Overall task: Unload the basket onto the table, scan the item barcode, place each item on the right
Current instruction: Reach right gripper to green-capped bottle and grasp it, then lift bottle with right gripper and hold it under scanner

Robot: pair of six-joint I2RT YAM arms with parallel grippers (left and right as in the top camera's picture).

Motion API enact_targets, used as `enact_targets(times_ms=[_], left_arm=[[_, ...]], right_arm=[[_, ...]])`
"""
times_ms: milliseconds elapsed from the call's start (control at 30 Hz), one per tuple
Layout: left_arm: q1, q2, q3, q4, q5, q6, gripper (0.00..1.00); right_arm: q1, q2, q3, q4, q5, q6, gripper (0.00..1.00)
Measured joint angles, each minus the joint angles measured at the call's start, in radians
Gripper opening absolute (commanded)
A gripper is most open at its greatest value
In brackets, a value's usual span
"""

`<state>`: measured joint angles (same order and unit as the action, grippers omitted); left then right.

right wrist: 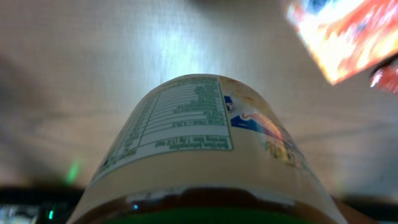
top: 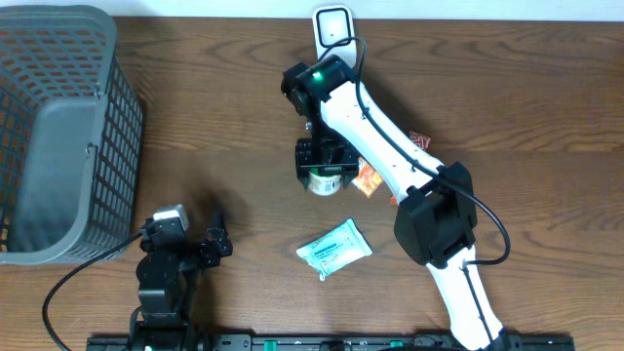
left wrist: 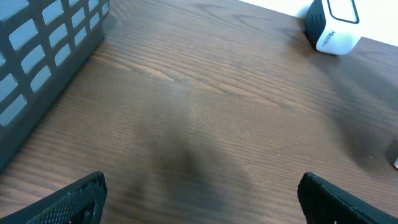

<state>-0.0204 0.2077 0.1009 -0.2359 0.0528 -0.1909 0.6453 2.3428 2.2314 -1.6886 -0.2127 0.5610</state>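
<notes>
One item, a jar [right wrist: 199, 143], sits in the right claw [top: 323, 164], whose jaws stand part-closed around its lid end. The grip looks firm, though the fingers are hidden behind the jar in the wrist view. The jar's printed panel faces that camera, and no barcode can be made out. The scanner [top: 332, 27] stands beyond the claw, well apart, at the far edge of the surface [top: 224, 127]. Judgement: pickup is done; presenting the jar to the scanner and the scan itself remain. A red packet [top: 369, 181] lies just beside the claw, and a pale pouch [top: 333, 248] lies nearer the robot. The left claw [left wrist: 202, 196] is fully open and empty, low over bare surface.
</notes>
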Motion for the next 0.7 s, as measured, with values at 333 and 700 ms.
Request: enact_targets(times_ms=[333,700], left_arm=[[0.000,0.000,0.000,0.000,0.000,0.000,0.98],[0.000,0.000,0.000,0.000,0.000,0.000,0.98]], right_arm=[[0.000,0.000,-0.001,-0.008,-0.192,-0.050,0.48],[-0.005,0.000,0.000,0.031,-0.136,-0.045,0.44]])
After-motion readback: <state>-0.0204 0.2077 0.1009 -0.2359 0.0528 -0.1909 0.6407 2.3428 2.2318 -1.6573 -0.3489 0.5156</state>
